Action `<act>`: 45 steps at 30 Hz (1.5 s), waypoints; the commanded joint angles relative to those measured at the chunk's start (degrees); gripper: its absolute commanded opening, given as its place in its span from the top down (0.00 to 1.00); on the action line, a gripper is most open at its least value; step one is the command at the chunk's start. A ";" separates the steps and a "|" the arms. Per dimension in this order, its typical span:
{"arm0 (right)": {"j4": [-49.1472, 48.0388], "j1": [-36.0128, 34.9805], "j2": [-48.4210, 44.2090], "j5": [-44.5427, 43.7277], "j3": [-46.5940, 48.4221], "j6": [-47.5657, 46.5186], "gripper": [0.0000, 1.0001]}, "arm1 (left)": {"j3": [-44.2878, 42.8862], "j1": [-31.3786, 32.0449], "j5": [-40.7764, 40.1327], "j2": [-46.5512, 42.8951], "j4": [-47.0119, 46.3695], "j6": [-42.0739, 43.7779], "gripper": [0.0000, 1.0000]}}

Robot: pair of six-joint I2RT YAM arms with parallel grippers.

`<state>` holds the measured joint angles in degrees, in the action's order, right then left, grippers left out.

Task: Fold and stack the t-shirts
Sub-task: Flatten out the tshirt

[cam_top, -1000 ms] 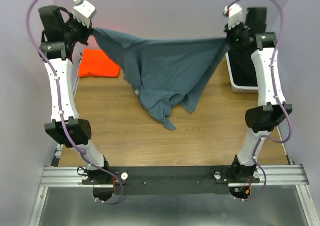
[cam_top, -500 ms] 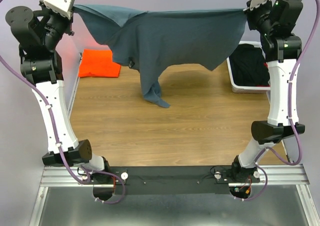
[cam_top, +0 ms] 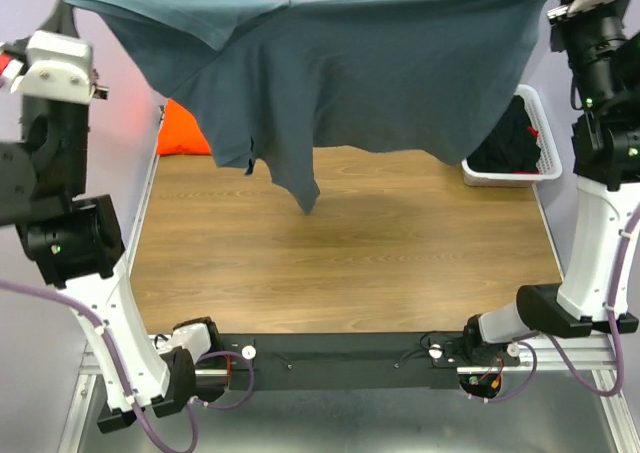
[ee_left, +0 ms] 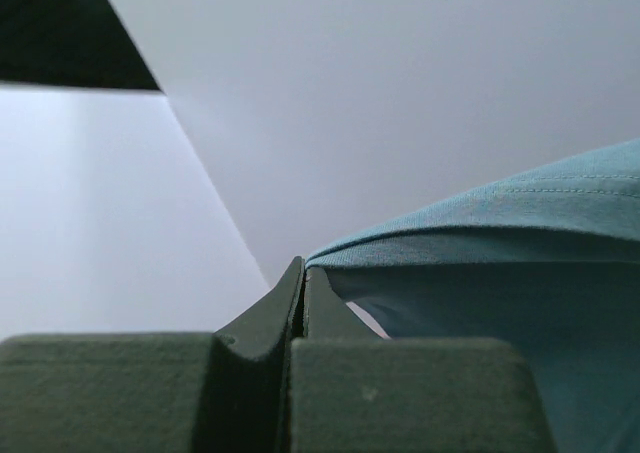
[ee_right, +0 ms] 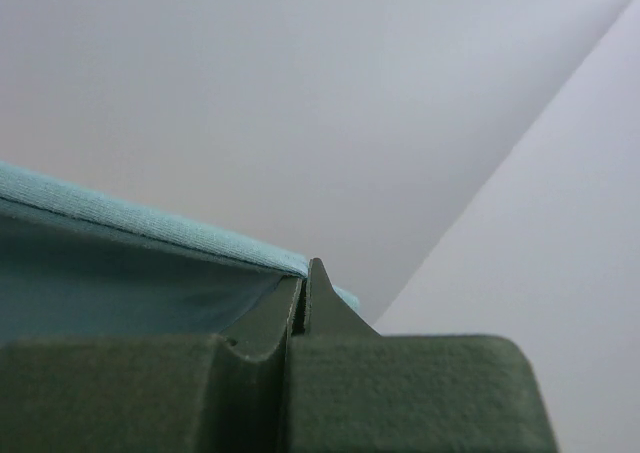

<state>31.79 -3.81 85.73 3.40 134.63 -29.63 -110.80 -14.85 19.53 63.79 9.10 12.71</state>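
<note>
Lilac walls close in a wood-grain table (cam_top: pixel 400 273), seen from above with both arms raised high at its left and right edges. Between them the slate blue-grey t-shirt (cam_top: pixel 400 63) hangs in the air, pulled taut along its top edge from far left to far right and clear of the table. Its lower part droops unevenly, and a bunched flap dangles lowest, left of centre.

The left gripper (ee_left: pixel 303 278) is pinched tight on one top corner, a stitched hem showing right at its closed tips. The right gripper (ee_right: pixel 305 278) is clamped the same way on the opposite corner. The orange t-shirt (cam_top: pixel 182 133) lies at the far left of the table, largely hidden behind the hanging cloth, so its fold cannot be judged. A white basket (cam_top: pixel 541 133) holding dark cloth sits at the far right.

The step in hand looks like spreading the blue-grey shirt before laying it flat for folding. Doing it well probably means keeping both pinches firm and the two hands level, with even tension so the top edge runs straight. The bunched flap should fall free first. Then the lowest cloth should touch down on open wood near the middle, away from the orange shirt and the basket, with the rest drawn out after it. Both grips hold only a thin edge, so a sharp tug could pull a corner loose.
</note>
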 commanded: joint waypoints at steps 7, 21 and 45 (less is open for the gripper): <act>-6.13 0.91 6.89 -3.75 -3.93 -0.52 0.99 | -3.45 -1.32 -4.42 9.50 1.00 0.83 1.00; -20.39 0.39 32.57 -10.86 17.00 3.43 1.00 | -42.55 -0.62 2.98 47.56 -3.16 -12.44 1.00; -34.26 -0.49 11.83 8.99 -51.82 -5.61 0.99 | 44.87 -0.88 4.91 17.34 -20.01 21.55 1.00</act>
<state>-3.62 -5.04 104.36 10.66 89.93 -30.26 -72.99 -14.31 26.55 87.92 -13.23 21.43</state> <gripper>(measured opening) 0.010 0.007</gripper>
